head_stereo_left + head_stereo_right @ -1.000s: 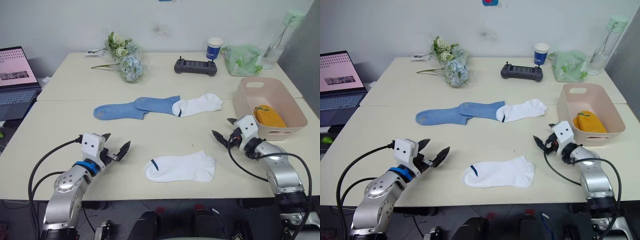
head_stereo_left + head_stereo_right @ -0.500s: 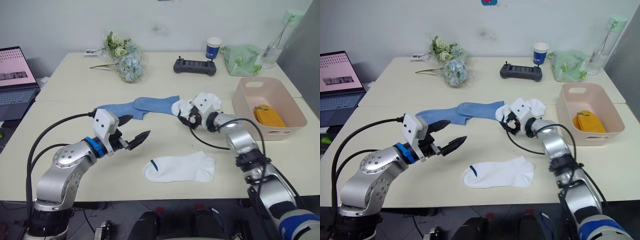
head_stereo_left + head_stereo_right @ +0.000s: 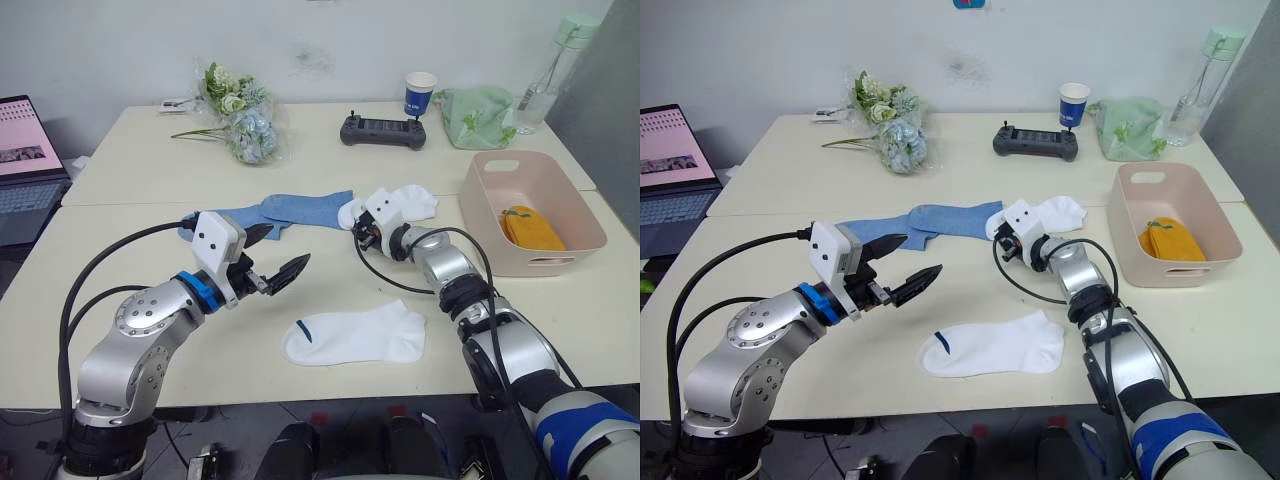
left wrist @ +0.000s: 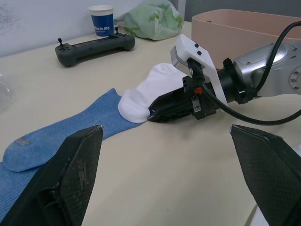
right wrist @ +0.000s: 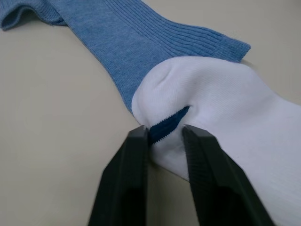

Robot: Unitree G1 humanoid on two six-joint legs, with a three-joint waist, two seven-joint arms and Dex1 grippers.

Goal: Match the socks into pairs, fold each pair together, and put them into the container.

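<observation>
The right gripper point(image 5: 163, 141) has its two black fingers down on the toe end of the far white sock point(image 3: 408, 203), the dark trim caught in the narrow gap between them; the jaws are nearly together and look to be pinching the fabric, which bunches up just ahead of them. A second ago this arm was back at the near right edge of the table point(image 3: 120, 250), close to the pink tub point(image 3: 590, 235); half a second ago it had already crossed to the sock, and now it has settled lower onto the toe. I take that to mean the pairing of the white socks has begun, with this one about to be drawn toward its mate.

That toe lies against the end of a light blue sock point(image 3: 305, 207), which in turn overlaps the second blue sock point(image 3: 222, 221), all in a row across the middle of the table. The other white sock point(image 3: 357, 334) lies flat and alone nearer the front edge, well apart from the gripped one.

The left gripper point(image 3: 268, 260) has risen from the front left of the table and hovers above it, jaws wide apart and holding nothing, pointing toward the right gripper.

The mustard-yellow socks point(image 3: 530, 225) already sit folded in the tub at the right edge.
</observation>
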